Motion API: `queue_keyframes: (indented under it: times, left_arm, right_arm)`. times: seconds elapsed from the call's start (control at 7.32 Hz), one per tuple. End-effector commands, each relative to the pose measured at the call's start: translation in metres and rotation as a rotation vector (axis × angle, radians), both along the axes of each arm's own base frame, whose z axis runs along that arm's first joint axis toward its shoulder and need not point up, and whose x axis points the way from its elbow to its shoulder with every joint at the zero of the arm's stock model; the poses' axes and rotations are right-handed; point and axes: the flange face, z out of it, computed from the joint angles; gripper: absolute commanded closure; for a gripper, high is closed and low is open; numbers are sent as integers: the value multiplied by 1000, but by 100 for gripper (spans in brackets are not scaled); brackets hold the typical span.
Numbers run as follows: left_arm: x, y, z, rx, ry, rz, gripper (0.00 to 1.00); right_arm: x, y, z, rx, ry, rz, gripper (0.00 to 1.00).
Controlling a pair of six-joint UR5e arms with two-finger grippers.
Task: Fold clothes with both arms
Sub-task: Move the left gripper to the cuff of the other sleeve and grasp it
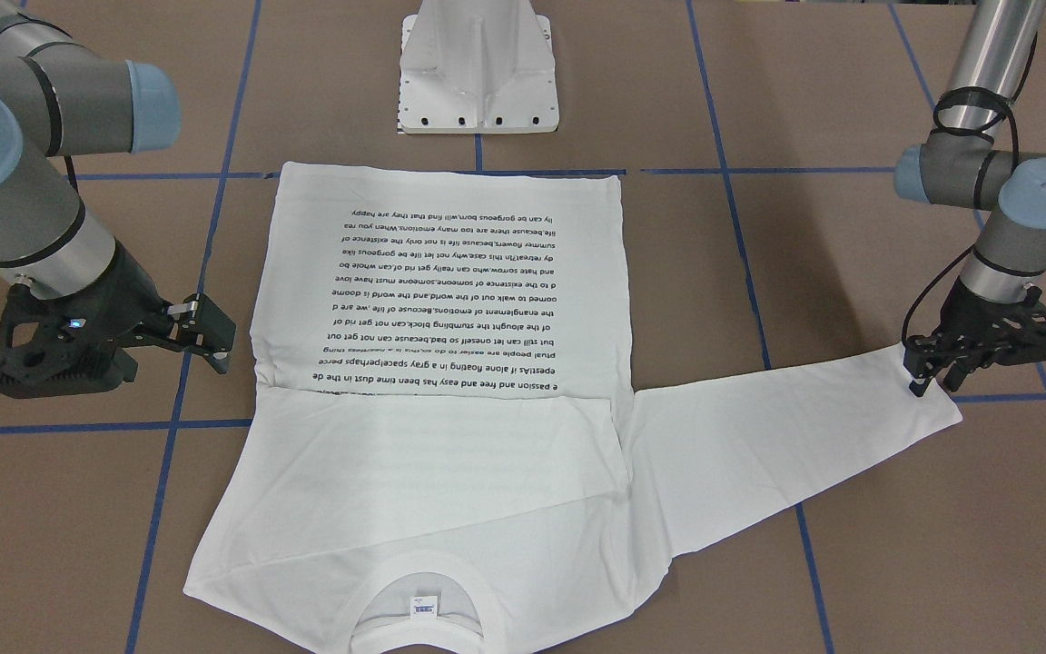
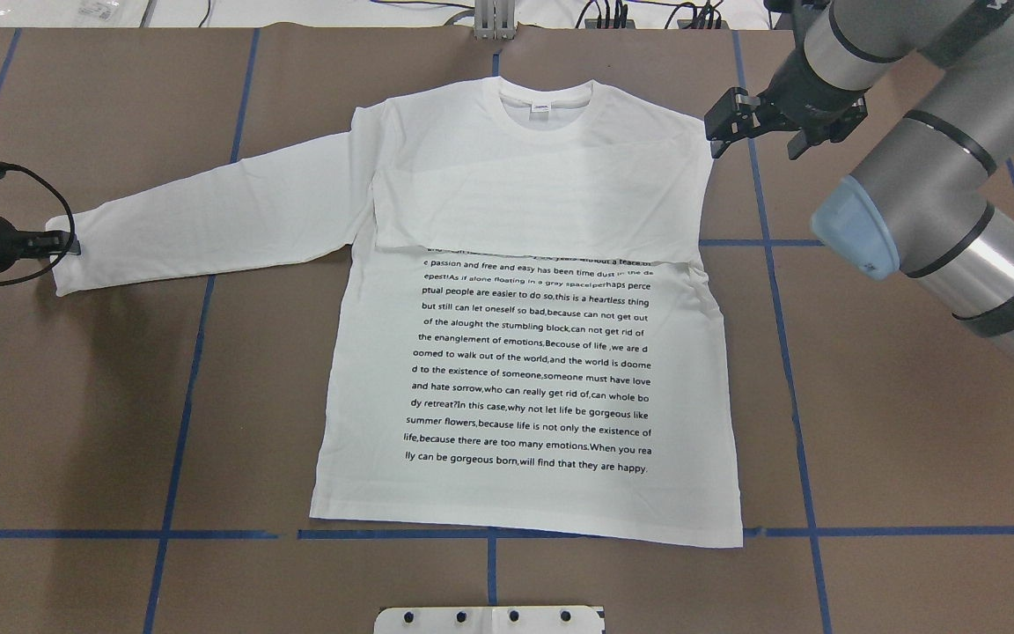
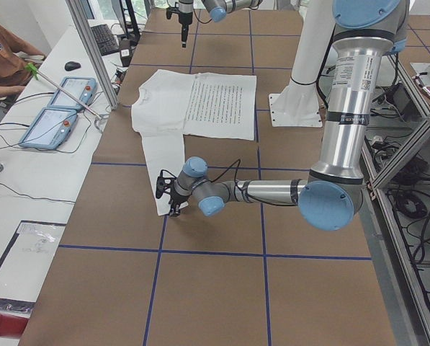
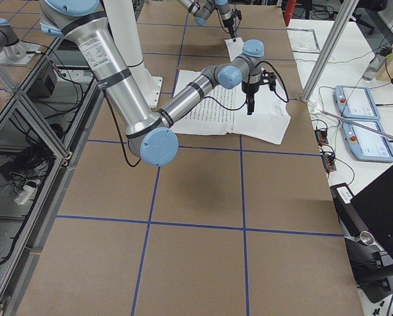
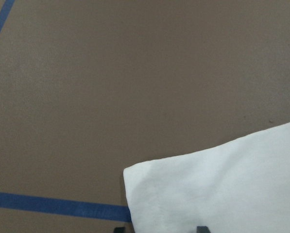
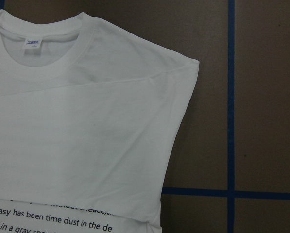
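Shirt cuff beneath left hand, jaws parted, pointing down, perhaps touching; right hand wide beside shoulder.

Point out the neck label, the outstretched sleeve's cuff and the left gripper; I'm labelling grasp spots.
neck label [image 6: 32, 44], right wrist view, the tag's middle.
cuff [image 2: 67, 269], overhead view, the sleeve's very end.
left gripper [image 1: 930, 381], front-facing view, midway between its fingertips.

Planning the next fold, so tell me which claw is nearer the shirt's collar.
Right. The right claw hovers beside the shoulder next to the collar; the left claw sits at the outstretched sleeve's cuff.
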Motion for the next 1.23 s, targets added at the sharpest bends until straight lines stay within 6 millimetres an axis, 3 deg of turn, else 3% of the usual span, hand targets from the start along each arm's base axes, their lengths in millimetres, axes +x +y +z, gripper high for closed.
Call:
queue_keyframes:
  times: [0.0,0.27,0.41,0.55,0.82,0.96,1.09]
  left_arm:
    - [0,-1,-2,-4,-2,-1,75]
    - [0,-1,-7,2,5,-1,95]
    - [0,-2,-19,11,15,-2,100]
    - [2,-3,-45,-2,10,0,100]
    - [0,3,-125,-43,-6,7,100]
    - [9,-1,-186,-63,25,43,100]
    - [24,-16,-258,-75,45,63,100]
  right_arm:
    - [0,0,0,0,0,0,0]
    - [0,0,0,0,0,0,0]
    - [0,0,0,0,0,0,0]
    - [0,0,-1,1,-1,0,0]
    - [4,2,2,-1,-1,2,0]
    - [9,12,11,-3,2,0,0]
    - [17,24,27,-6,11,-8,0]
